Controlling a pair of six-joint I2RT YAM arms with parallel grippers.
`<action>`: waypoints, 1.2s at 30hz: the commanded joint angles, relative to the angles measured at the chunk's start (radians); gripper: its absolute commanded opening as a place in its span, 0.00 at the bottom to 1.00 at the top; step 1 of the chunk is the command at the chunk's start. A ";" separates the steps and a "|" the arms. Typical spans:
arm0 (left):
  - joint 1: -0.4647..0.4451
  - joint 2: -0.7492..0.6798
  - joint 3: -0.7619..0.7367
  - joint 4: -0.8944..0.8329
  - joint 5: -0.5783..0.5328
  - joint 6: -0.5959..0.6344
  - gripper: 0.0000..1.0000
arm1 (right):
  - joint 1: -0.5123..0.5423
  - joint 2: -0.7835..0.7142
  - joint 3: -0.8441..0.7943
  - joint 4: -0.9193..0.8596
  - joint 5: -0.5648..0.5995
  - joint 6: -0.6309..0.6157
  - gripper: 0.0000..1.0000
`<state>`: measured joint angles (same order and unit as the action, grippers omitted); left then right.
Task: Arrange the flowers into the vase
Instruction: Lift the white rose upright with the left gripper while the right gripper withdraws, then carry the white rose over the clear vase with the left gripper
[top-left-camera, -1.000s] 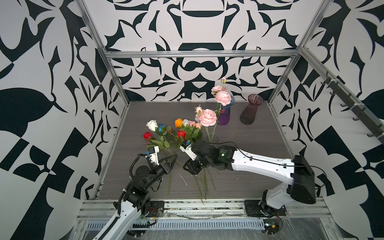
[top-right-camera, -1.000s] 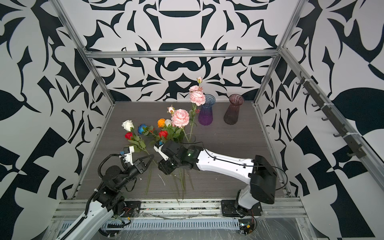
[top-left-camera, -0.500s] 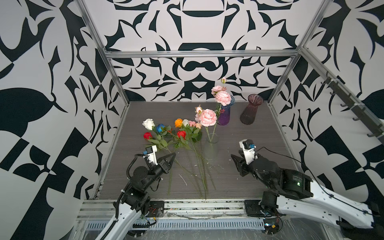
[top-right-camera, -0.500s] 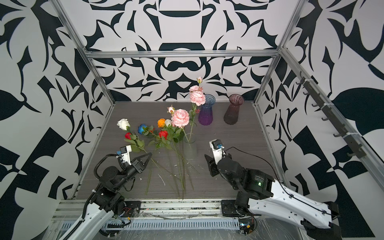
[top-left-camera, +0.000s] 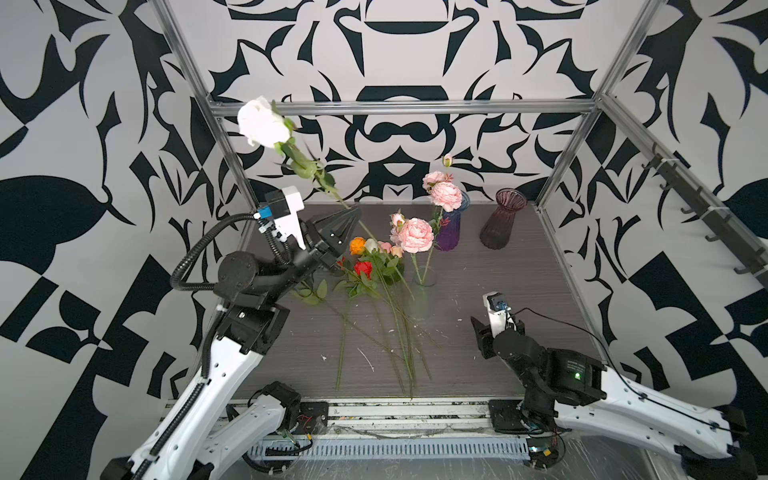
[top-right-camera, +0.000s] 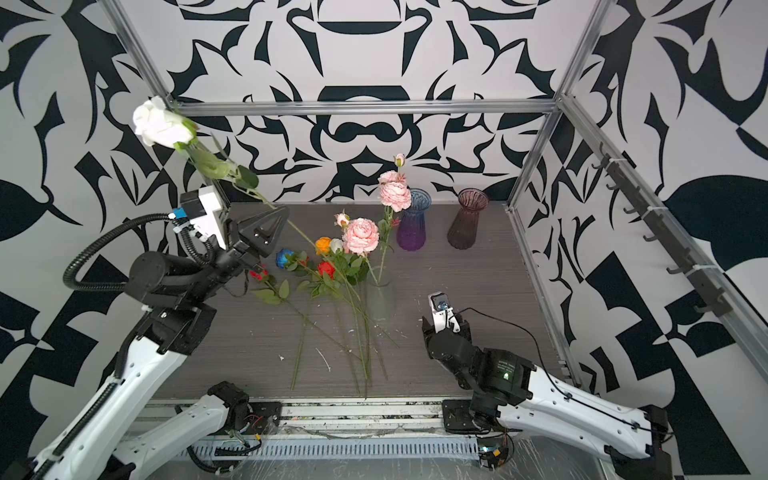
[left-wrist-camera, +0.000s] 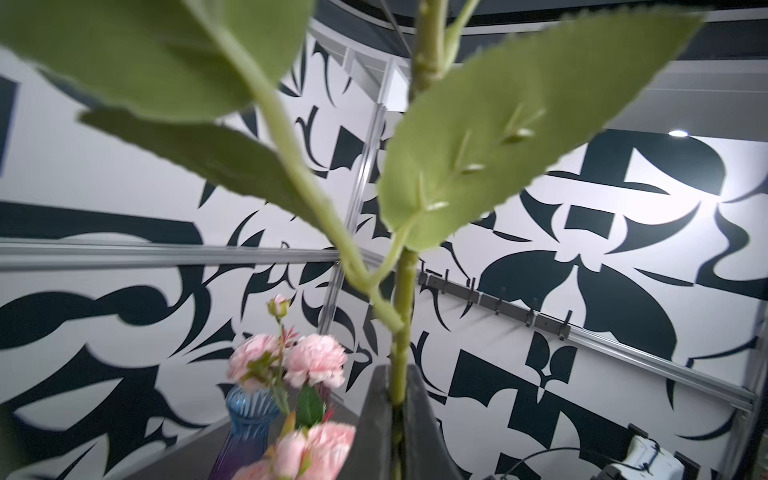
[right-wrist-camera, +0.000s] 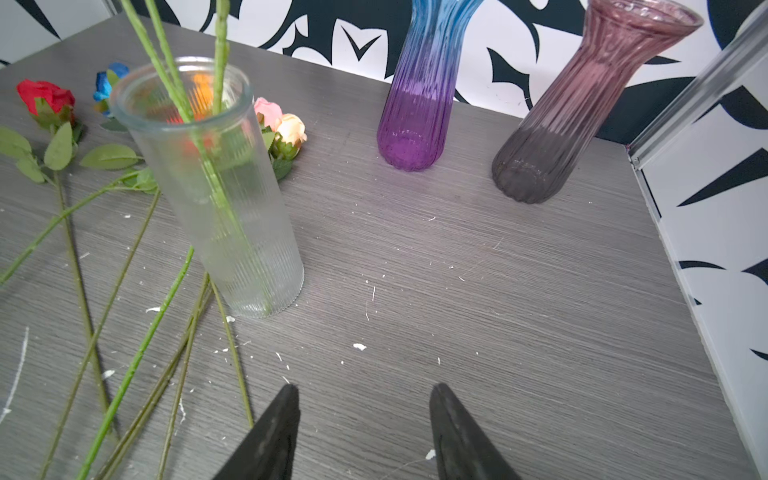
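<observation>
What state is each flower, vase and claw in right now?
White long-stemmed rose: held aloft by the left gripper
Left gripper: shut on the rose's stem
Right gripper: open, empty
Clear ribbed glass vase: upright, holding frilly pink blooms
Blue-to-purple ribbed glass vase: upright, looks empty
Smoky pink glass vase: upright, empty
Loose coloured roses: lying on the tabletop

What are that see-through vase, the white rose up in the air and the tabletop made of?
Vase: probably glass, clear and finely ribbed, with stems showing through.
White rose: looks artificial, with cloth-like petals and matte, plastic-looking leaves.
Tabletop: grey wood-grain surface, matte, likely laminate.
</observation>
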<state>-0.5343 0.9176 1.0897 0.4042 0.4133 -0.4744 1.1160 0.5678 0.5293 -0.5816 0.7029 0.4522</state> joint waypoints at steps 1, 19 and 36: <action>-0.084 0.073 0.095 -0.011 0.061 0.198 0.00 | -0.002 -0.006 -0.027 0.078 -0.044 -0.010 0.55; -0.291 0.308 0.189 -0.098 -0.034 0.572 0.00 | -0.002 -0.014 -0.028 0.078 -0.055 -0.018 0.67; -0.327 0.422 0.194 -0.191 -0.033 0.634 0.00 | -0.002 -0.038 -0.031 0.075 -0.060 -0.023 0.67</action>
<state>-0.8482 1.3277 1.2652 0.2504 0.3817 0.1146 1.1160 0.5369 0.4973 -0.5293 0.6388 0.4416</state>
